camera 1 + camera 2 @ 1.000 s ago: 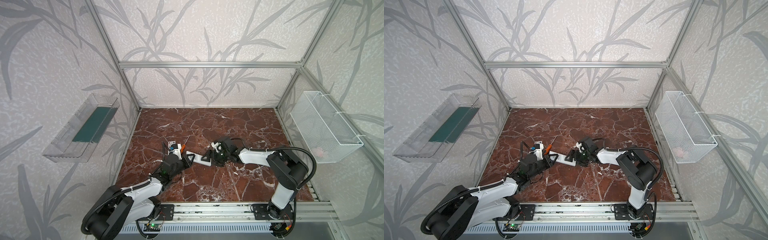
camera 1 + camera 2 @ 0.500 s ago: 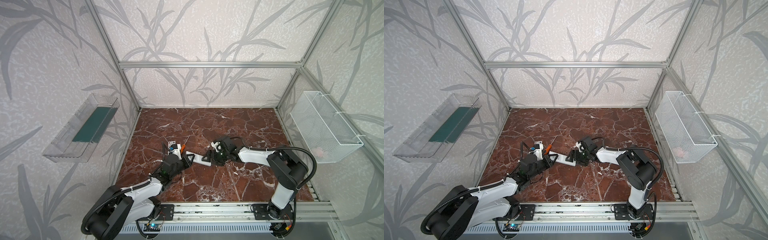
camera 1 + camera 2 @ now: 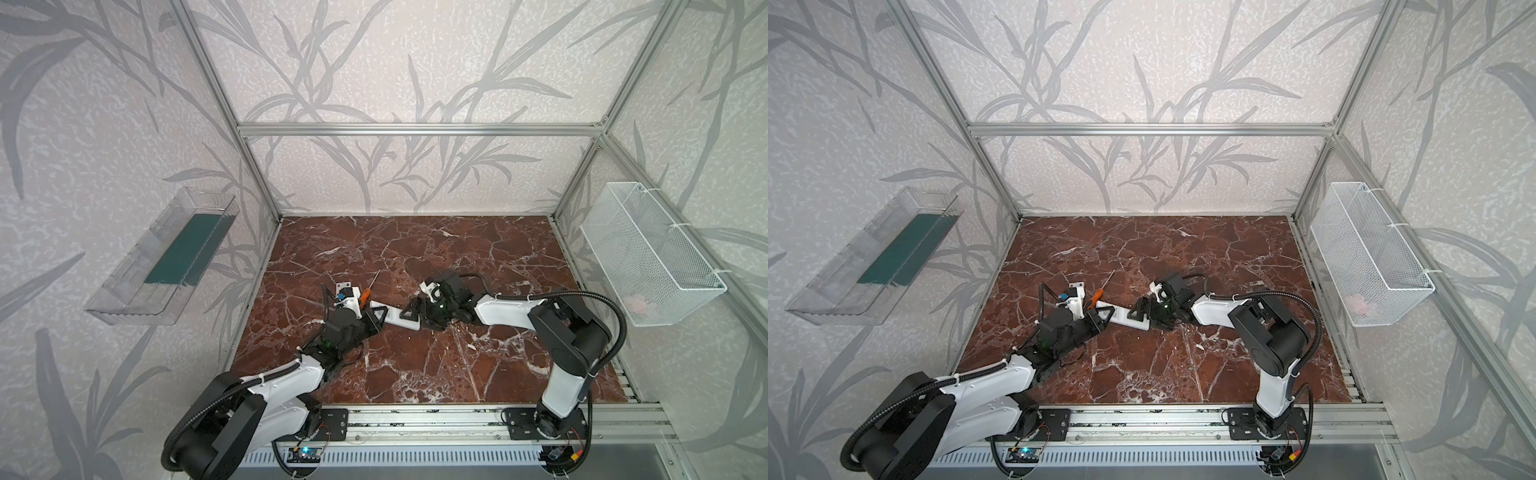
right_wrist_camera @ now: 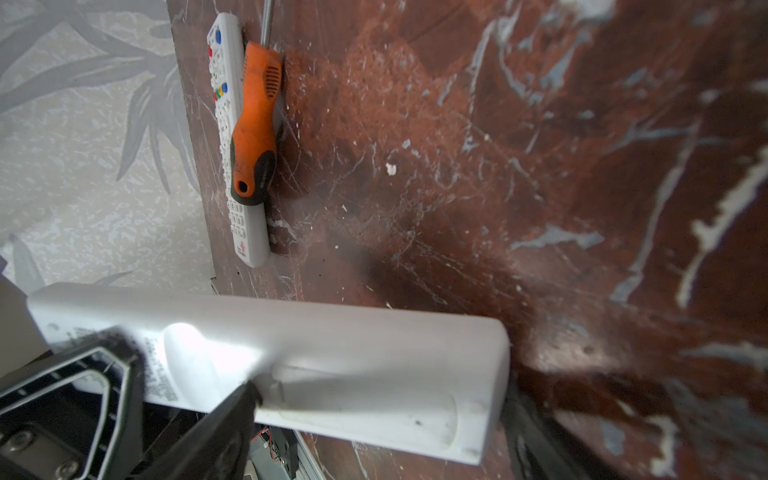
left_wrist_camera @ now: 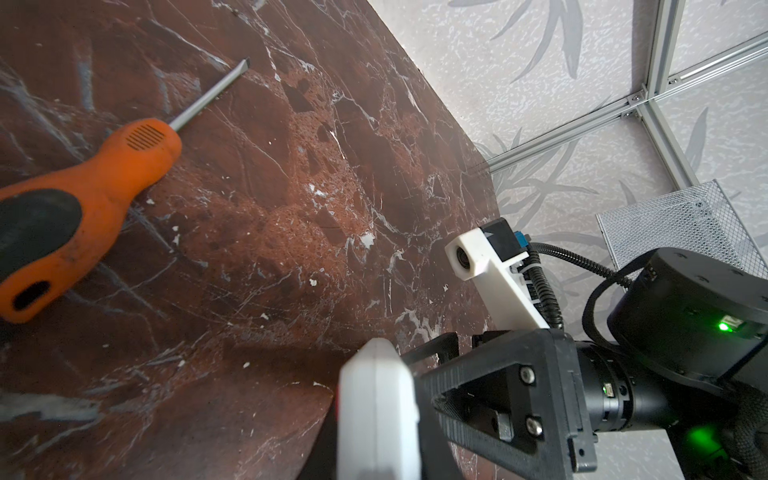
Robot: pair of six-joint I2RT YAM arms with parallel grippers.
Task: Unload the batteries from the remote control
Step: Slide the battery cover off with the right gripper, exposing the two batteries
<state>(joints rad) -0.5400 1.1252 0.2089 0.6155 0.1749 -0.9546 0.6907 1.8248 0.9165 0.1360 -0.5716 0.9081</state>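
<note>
Batteries show in none of the views. The long white plastic remote control [image 4: 353, 345] turns its back to the right wrist camera, and its cover panel seems to be in place, so I cannot tell whether they sit inside. This remote spans the gap between the two grippers in both top views.

The left gripper [image 3: 379, 319] has its jaws pressed nearly together, pinching the end of the remote that carries printed text. One of its black, triangle-framed fingers [image 4: 126, 382] lies across that print. The right gripper [image 3: 422, 318] has its jaws spread wide around the opposite end. One black fingertip [image 4: 232, 411] touches the remote's back at the edge of the cover panel. The other jaw stands just beyond the remote's end face, so the cover section lies between them. Whether the remote rests on the red-brown marble tabletop [image 3: 415, 374] or is lifted off it, I cannot tell.

Near the left jaws but outside both pairs lies an orange-handled screwdriver with a black grip and a steel shaft [image 5: 83, 199]. In the right wrist view it lies in front of a second white remote with coloured buttons facing up [image 4: 226, 124], which lies beyond the held remote from the right jaws. A white wire basket [image 3: 648, 257] hangs well apart from the right jaws. A clear plastic tray [image 3: 162, 257] hangs well apart from the left jaws.
</note>
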